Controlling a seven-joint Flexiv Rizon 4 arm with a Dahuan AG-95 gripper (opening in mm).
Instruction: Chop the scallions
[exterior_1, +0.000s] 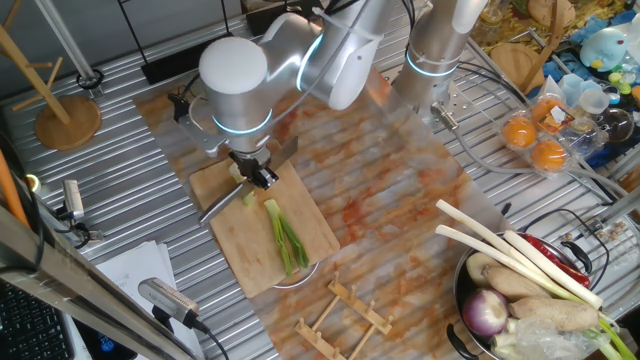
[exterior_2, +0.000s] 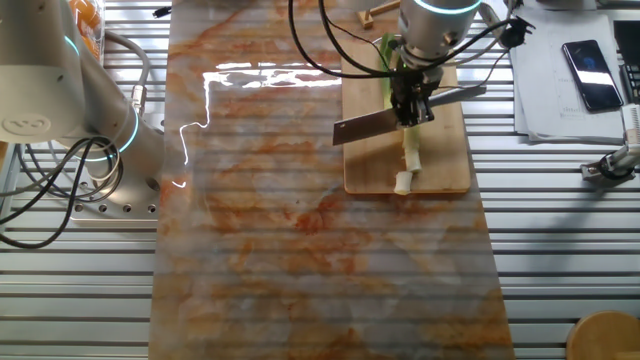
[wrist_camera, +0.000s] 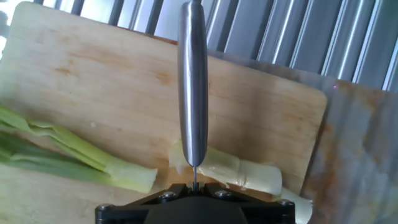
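Note:
My gripper (exterior_1: 256, 172) is shut on a knife (exterior_2: 366, 125) and holds it over the wooden cutting board (exterior_1: 312, 218). In the hand view the knife's steel handle (wrist_camera: 193, 87) runs straight away from the gripper (wrist_camera: 194, 186). The scallions (wrist_camera: 74, 155) lie across the board under the blade. Their green leaves lie to the left and a pale white length (wrist_camera: 230, 169) to the right. In the other fixed view a short white cut bit (exterior_2: 403, 182) lies at the stalk's end, near the board (exterior_2: 448, 150) edge. The green leaves (exterior_1: 286, 238) point toward the near end of the board.
At the lower right a dark pot (exterior_1: 462, 290) holds long thick white stalks (exterior_1: 500, 250), a red onion (exterior_1: 486, 312) and roots. A wooden rack (exterior_1: 345, 312) lies near the board. Oranges (exterior_1: 535, 142) sit at the right. A phone (exterior_2: 585, 75) lies on paper. A second arm's base (exterior_2: 60, 90) stands at the left.

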